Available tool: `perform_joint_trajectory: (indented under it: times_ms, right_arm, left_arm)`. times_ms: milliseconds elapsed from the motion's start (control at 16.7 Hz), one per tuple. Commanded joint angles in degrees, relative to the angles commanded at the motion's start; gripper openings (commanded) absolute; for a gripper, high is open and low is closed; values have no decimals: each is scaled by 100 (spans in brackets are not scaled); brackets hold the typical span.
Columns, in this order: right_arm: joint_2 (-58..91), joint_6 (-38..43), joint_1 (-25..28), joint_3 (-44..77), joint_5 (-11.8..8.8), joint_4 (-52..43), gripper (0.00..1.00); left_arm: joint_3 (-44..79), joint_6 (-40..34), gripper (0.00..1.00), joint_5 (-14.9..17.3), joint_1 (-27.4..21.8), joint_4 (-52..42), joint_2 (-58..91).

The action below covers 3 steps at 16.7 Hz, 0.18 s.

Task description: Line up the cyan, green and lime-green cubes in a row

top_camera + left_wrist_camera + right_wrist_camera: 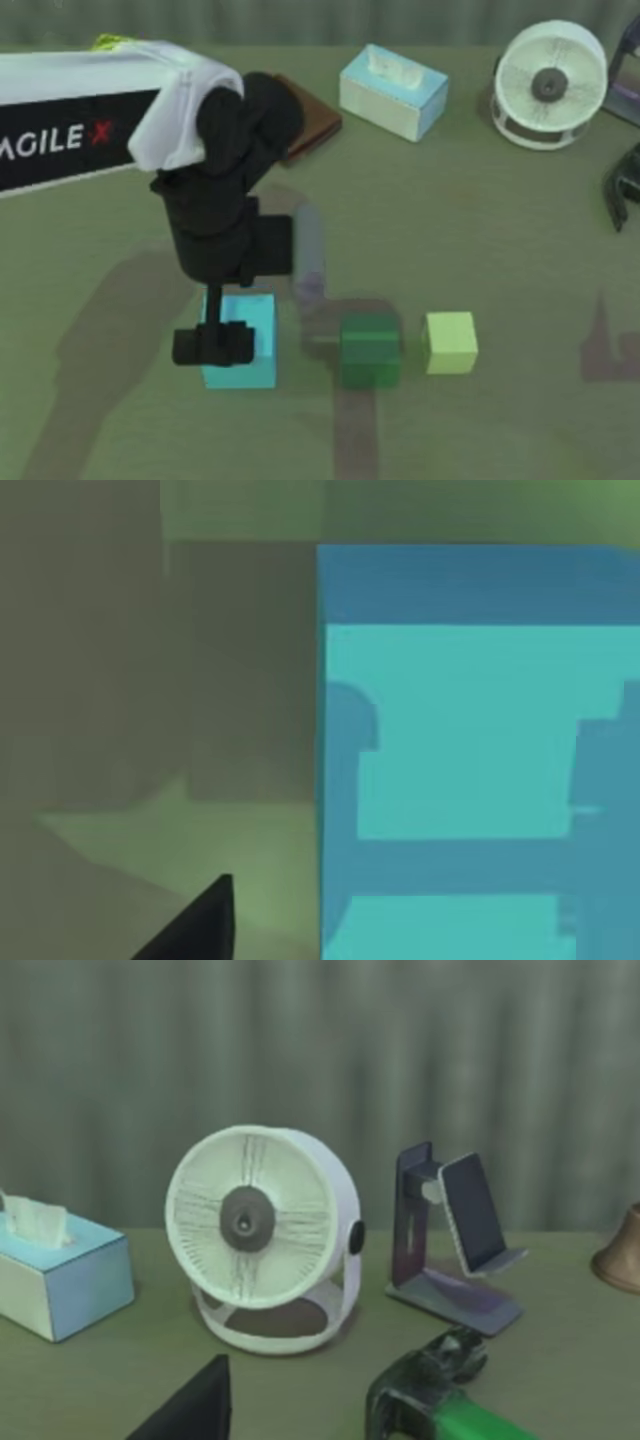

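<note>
There are three plain cubes on the table: one cyan cube [250, 340], one green cube [370, 350] and one lime-green cube [450, 342]. There is one tissue box [392, 92], one white fan [548, 85], one phone stand [450, 1245] and one brown flat object [312, 122]. Two arms are counted, one left arm [90, 115] and one right arm [625, 185].

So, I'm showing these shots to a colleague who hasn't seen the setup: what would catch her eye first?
Most likely the left arm reaching in from the top view's left, its end effector down at the cyan cube near the front of the table. Next, the row forming there: the green cube and lime-green cube to the cyan one's right. At the back right stands a white fan, beside a tissue box.
</note>
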Motion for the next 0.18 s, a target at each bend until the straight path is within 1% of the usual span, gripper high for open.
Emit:
perform_joint_trajectory:
  times_ms: [180]
  right_arm:
    - [0,0,0,0,0,0,100]
  left_arm:
    - [205,-5,100,3,25,-299,-165]
